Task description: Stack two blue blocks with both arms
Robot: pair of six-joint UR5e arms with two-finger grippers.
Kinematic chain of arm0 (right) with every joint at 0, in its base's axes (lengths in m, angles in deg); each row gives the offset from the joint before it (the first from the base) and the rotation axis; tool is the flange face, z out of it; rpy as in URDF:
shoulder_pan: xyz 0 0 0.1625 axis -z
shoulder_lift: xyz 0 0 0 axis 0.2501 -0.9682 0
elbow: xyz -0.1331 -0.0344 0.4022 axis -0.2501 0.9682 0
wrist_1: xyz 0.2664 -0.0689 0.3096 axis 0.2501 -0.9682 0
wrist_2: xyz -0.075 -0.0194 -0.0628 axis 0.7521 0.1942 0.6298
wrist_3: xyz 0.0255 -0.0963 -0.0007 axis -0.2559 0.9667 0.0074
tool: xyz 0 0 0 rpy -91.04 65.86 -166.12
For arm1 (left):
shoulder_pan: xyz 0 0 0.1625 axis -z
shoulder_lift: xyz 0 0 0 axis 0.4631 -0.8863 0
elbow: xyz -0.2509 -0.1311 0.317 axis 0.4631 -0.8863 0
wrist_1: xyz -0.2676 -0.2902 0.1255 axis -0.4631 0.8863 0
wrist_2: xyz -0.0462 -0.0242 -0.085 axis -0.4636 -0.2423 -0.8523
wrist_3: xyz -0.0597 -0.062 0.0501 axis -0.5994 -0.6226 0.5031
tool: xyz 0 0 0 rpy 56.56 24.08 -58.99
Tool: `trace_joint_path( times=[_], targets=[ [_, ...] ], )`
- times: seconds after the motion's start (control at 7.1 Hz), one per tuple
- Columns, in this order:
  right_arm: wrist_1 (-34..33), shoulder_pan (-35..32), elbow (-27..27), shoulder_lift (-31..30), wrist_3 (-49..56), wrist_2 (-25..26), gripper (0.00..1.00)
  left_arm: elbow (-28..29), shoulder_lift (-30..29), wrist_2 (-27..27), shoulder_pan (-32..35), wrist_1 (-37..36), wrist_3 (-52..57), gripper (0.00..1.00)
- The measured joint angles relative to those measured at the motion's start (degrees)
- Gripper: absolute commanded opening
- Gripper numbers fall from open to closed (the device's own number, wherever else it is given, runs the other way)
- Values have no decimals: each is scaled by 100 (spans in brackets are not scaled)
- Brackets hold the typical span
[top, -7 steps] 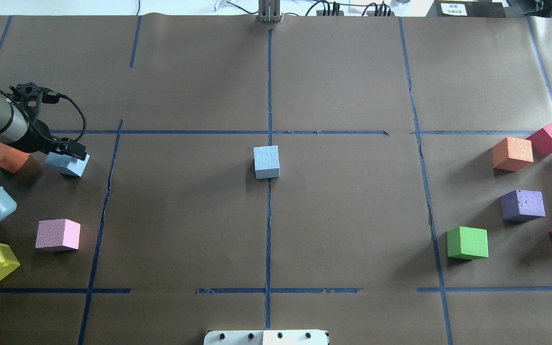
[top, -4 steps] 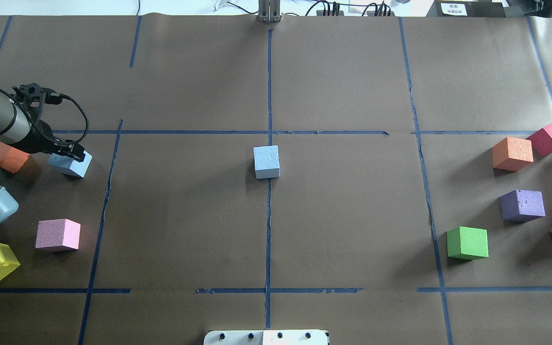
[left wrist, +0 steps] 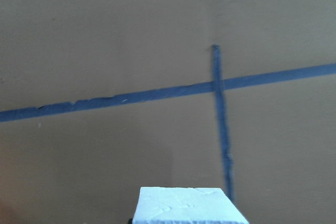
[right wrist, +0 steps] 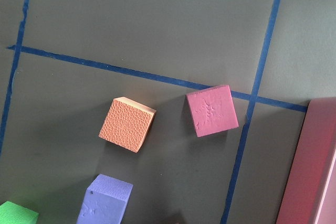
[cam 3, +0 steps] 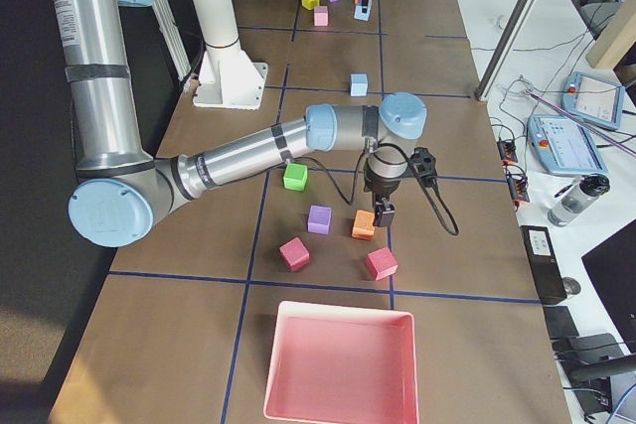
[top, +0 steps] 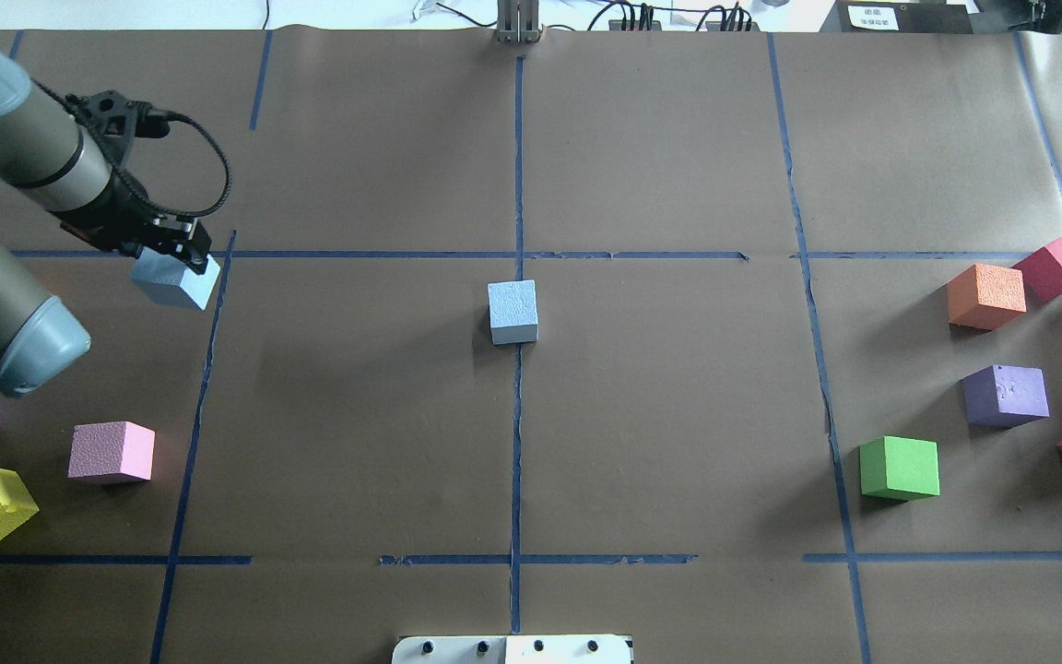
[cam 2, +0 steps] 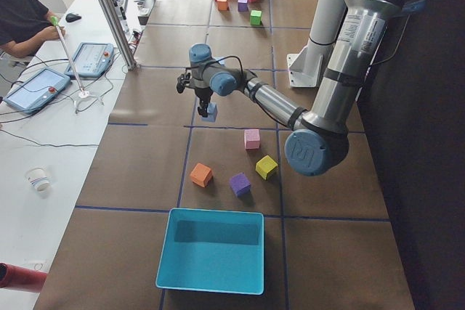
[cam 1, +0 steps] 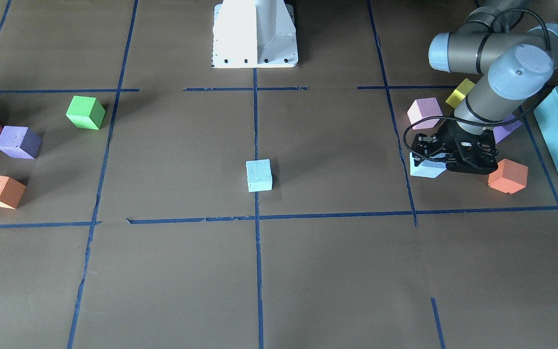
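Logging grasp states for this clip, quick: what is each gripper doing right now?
Left gripper: shut on a blue block, held in the air.
Right gripper: empty, hanging above the table; open or shut, cannot tell, fingers unclear.

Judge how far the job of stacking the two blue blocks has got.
Done: nothing is stacked, though one blue block sits ready at the centre of the table. In hand: the left gripper is shut on the second blue block, apparently lifted clear. Left: carry it over and set it on top. The right gripper hangs near an orange cube.
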Motion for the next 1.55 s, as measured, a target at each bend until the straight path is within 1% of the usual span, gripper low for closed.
trace_joint_path(
  times=[0.14, 0.28, 0.42, 0.56, 0.7, 0.85, 1.13, 1.27, 1.55],
  targets=[
    [142, -71, 3, -181, -8, -58, 100, -30, -578, 0, -103, -585, -254, 0],
    [199, -121, 8, -338, -10, -86, 100, 78, -1076, 7, -298, -832, -639, 0],
    [222, -148, 10, -463, -8, -108, 100, 332, -1580, 16, -518, -897, -1064, 0],
    [230, -169, 10, -545, -6, -127, 100, 730, -2163, 30, -758, -908, -1514, 0],
    [237, -192, 12, -599, -3, -132, 100, 1114, -2624, 44, -957, -873, -1845, 0],
    [245, -240, 33, -646, 1, -132, 100, 1437, -2916, 72, -1079, -753, -2059, 0],
    [267, -387, 87, -719, 10, -121, 100, 1947, -3249, 356, -1340, -451, -2389, 0],
    [369, -436, 114, -764, 12, -105, 100, 2100, -3353, 465, -1453, -362, -2508, 0],
    [810, -470, 283, -880, -8, -82, 100, 2318, -3420, 535, -1576, -184, -2587, 2]
  ],
)
